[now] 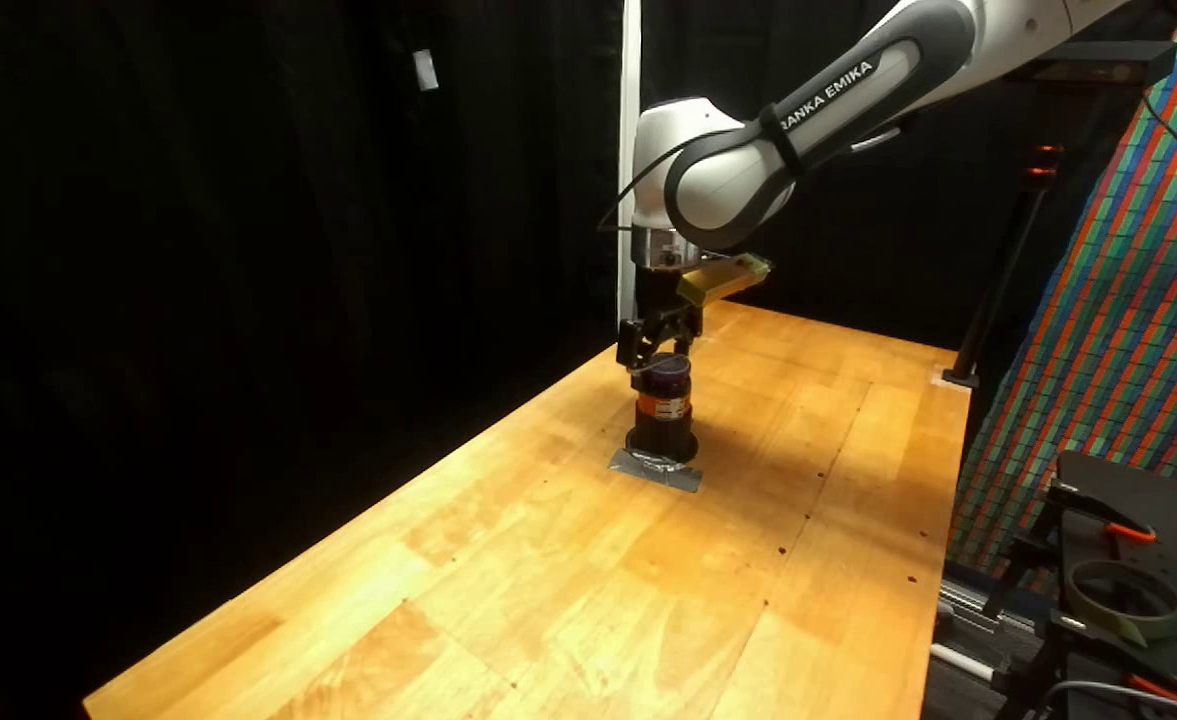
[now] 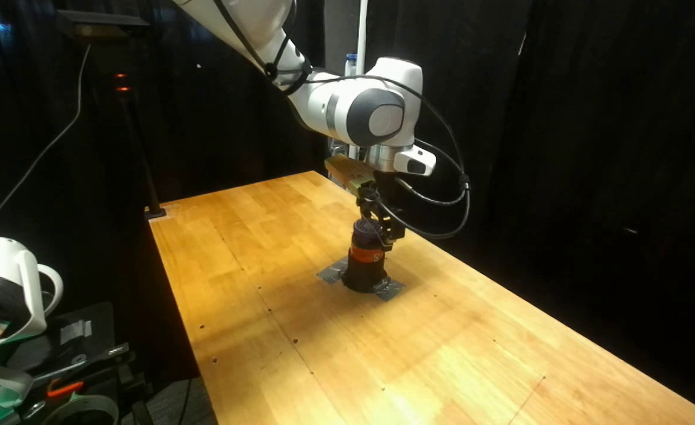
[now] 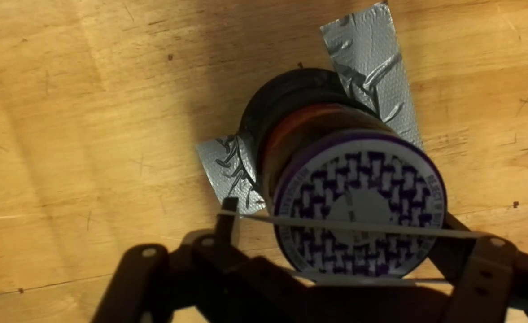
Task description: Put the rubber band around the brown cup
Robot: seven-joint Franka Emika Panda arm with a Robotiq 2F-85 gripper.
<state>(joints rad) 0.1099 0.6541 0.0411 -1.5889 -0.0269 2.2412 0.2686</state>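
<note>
The only cup-like thing is a dark brown jar (image 1: pixel 664 406) with an orange label and a purple lid, upright on the table; it also shows in an exterior view (image 2: pixel 366 255). In the wrist view its patterned lid (image 3: pixel 358 179) faces the camera. My gripper (image 3: pixel 342 217) is open over the jar, one finger on each side of the lid. The pale rubber band (image 3: pixel 333 224) is stretched between the fingers. One strand crosses over the lid; another runs along the lid's near edge. I cannot tell how high the band is above the lid.
The jar's black base (image 1: pixel 664 437) is fixed to the wooden table (image 1: pixel 548 600) with grey tape (image 3: pixel 376 67). A dark post (image 2: pixel 140 153) stands at the table's corner. A cart with a tape roll (image 1: pixel 1124 597) stands beside the table. Black curtains hang behind.
</note>
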